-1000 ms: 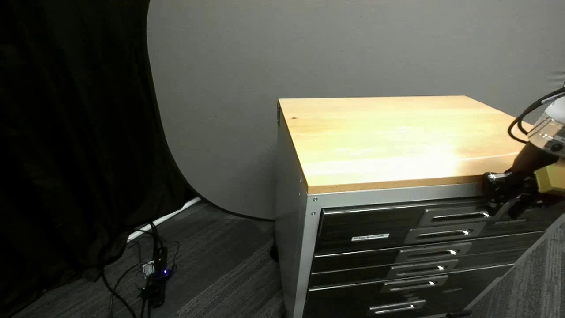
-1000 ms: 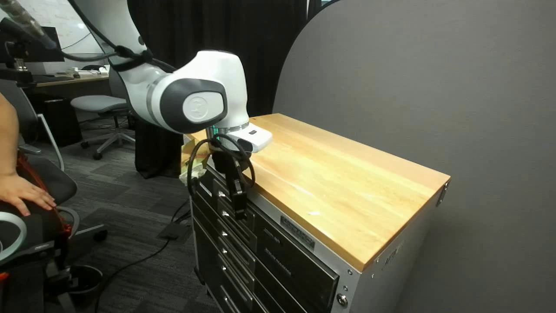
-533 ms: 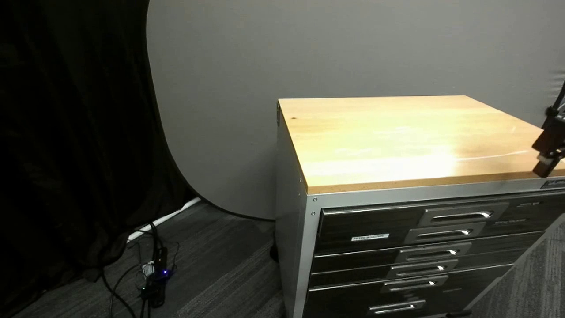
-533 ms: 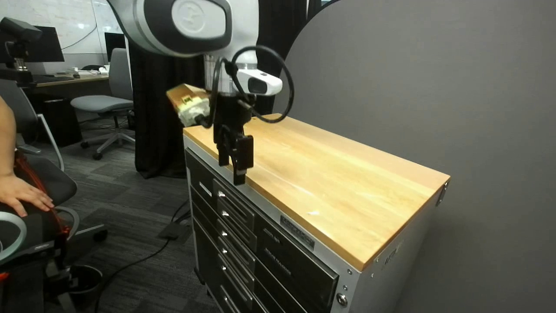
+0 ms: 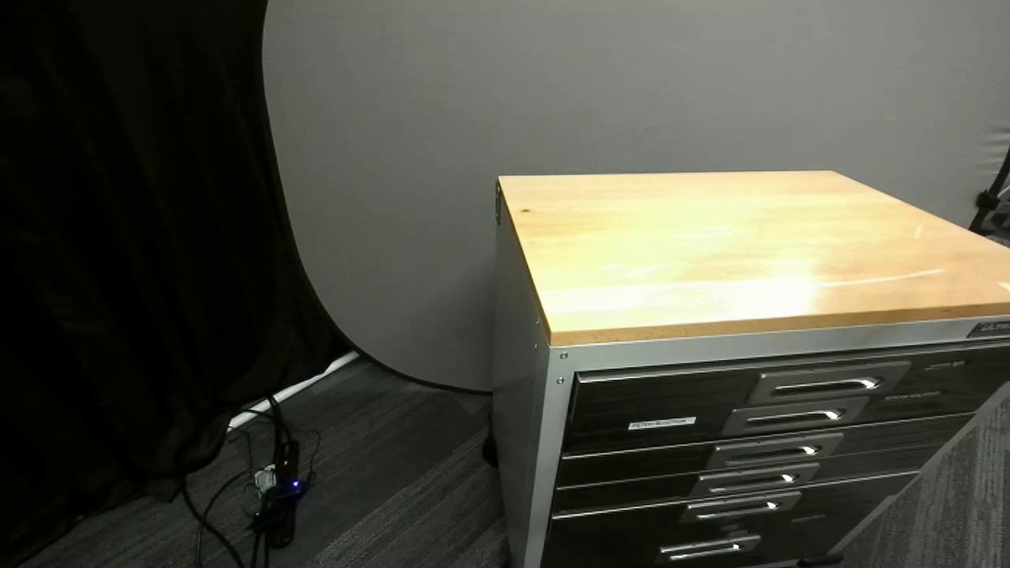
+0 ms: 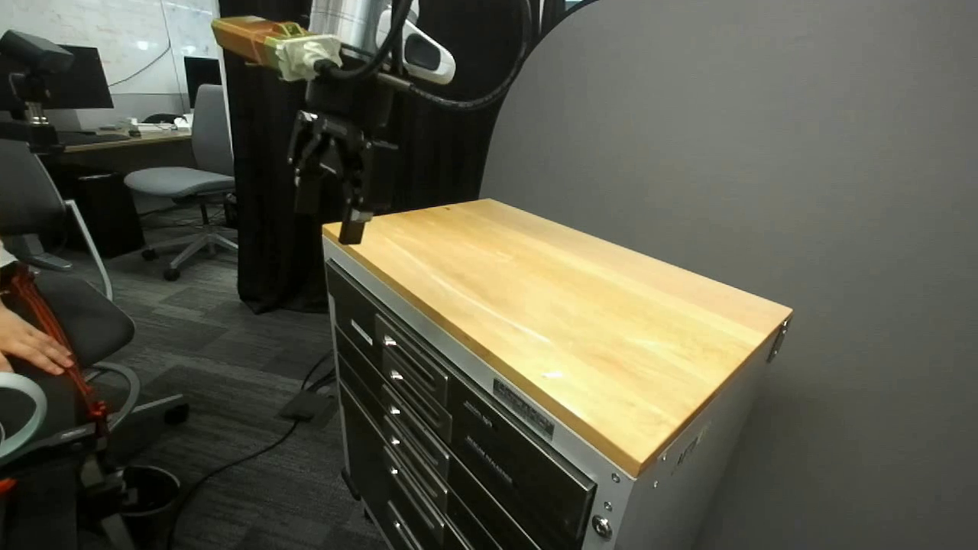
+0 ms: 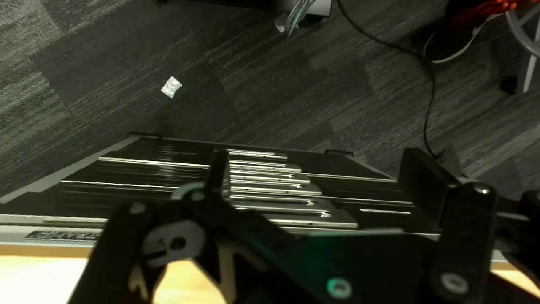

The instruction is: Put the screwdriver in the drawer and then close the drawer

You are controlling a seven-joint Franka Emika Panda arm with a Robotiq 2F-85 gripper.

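The drawer, the uppermost dark front of the cabinet, sits flush with the cabinet frame in both exterior views. Its silver bar handle shows between my fingers in the wrist view, some way beyond them. My gripper hangs in the air with its fingers pointing down, higher than the worktop and off to the cabinet's front side. Wide apart stand its two fingers, with nothing gripped between them. The screwdriver is hidden or out of view in every frame.
A wooden worktop covers the cabinet, and similar drawers lie beneath the uppermost one. A grey panel stands behind. A person's hand rests by a chair at the side. Cables lie on the floor.
My gripper has lifted from beside the uppermost drawer's handle, up and away from the cabinet front, turning somewhat. Its fingers have spread. The drawer has stayed in place.
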